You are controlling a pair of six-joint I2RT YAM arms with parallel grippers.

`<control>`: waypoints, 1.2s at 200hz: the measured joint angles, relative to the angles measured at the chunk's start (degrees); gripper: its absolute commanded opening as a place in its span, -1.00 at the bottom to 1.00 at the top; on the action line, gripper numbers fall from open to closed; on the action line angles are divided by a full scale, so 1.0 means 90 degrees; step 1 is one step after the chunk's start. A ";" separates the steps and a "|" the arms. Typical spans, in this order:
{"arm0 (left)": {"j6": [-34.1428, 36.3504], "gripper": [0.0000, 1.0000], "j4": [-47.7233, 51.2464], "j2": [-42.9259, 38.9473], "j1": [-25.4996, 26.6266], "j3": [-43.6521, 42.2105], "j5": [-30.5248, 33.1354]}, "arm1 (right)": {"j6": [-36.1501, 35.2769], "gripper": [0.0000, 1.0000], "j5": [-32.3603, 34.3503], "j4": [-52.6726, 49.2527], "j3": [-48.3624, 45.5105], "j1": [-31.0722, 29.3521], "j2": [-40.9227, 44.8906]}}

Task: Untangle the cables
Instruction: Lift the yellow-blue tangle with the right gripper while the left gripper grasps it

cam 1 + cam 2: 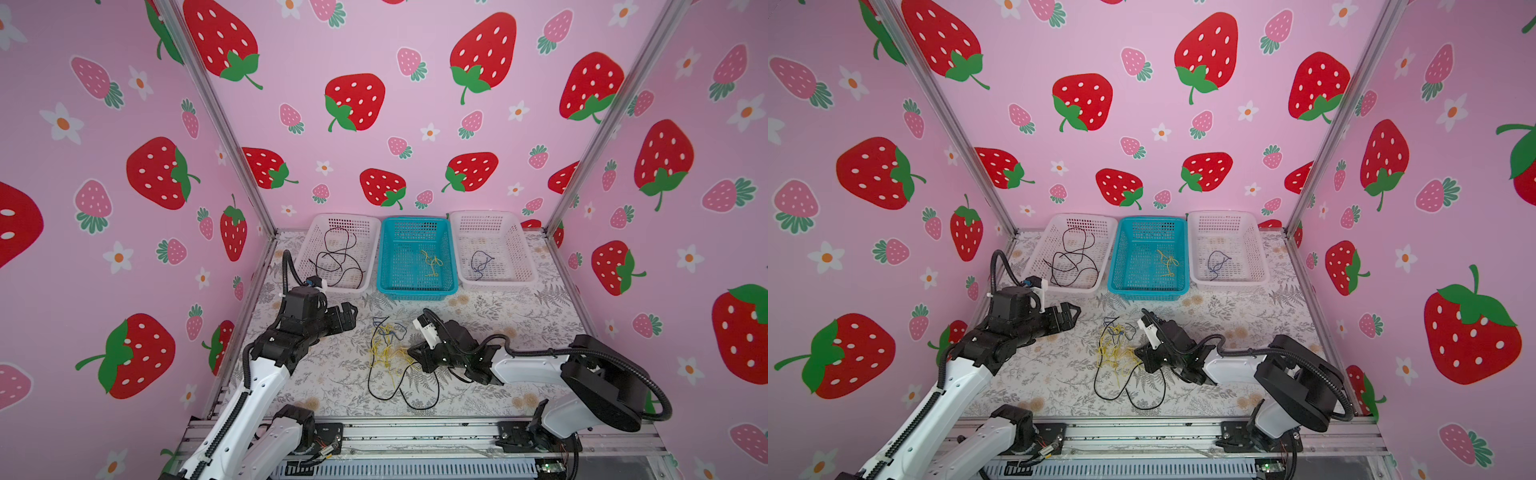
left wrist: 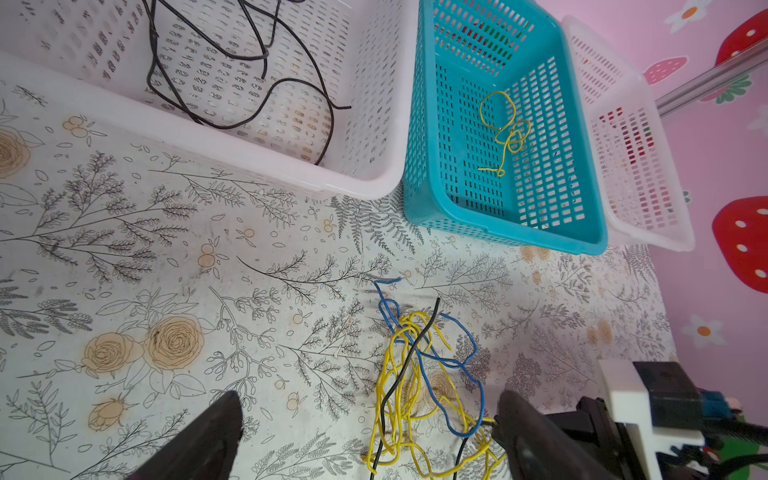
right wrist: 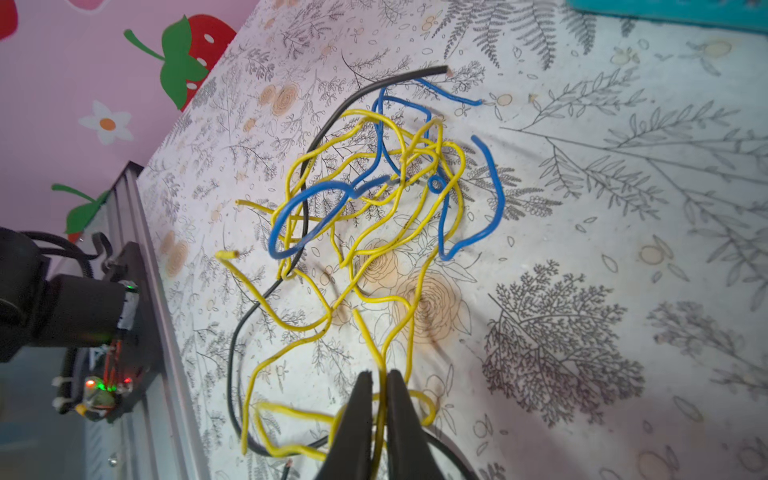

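My right tool (image 3: 379, 386) pinches a thin, floppy yellow cable (image 3: 367, 334) near its loose end, low in the frame, while my left tool (image 2: 370, 401) gapes empty.

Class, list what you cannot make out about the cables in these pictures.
Both top views: crossings inside the tangle, too small.
Right wrist view: yellow cable past the right gripper, cut by the bottom edge.
Left wrist view: floor of the far white basket, hidden by the blue basket.

Glossy plastic-sheathed cables (image 3: 500, 187), perforated plastic baskets (image 2: 419, 166), matt tablecloth (image 2: 166, 249)
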State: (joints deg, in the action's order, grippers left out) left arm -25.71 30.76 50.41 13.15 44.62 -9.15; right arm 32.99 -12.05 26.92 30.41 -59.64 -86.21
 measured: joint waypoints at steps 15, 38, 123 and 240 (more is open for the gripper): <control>0.0000 0.95 0.0002 0.0032 0.0000 0.0002 -0.0049 | -0.0044 -1.00 0.0027 -0.0024 0.0000 0.0000 0.0136; 0.0000 0.95 0.0015 0.0075 0.0000 0.0002 -0.0087 | -0.0168 -1.00 0.0114 -0.0158 0.0000 0.0000 0.0537; 0.0007 0.93 0.0027 0.0284 -0.0002 0.0068 -0.0566 | -0.1333 -1.00 0.0792 -0.1651 0.0668 0.0000 0.2805; -0.1511 0.91 -0.1865 -0.0789 0.0476 -0.1144 -0.2062 | -0.2232 -1.00 0.0954 -0.2188 0.1630 -0.0002 0.3526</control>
State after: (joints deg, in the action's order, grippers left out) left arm -39.31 13.98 43.31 17.43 34.33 -27.70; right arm 12.91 -3.46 7.22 45.08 -59.66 -54.48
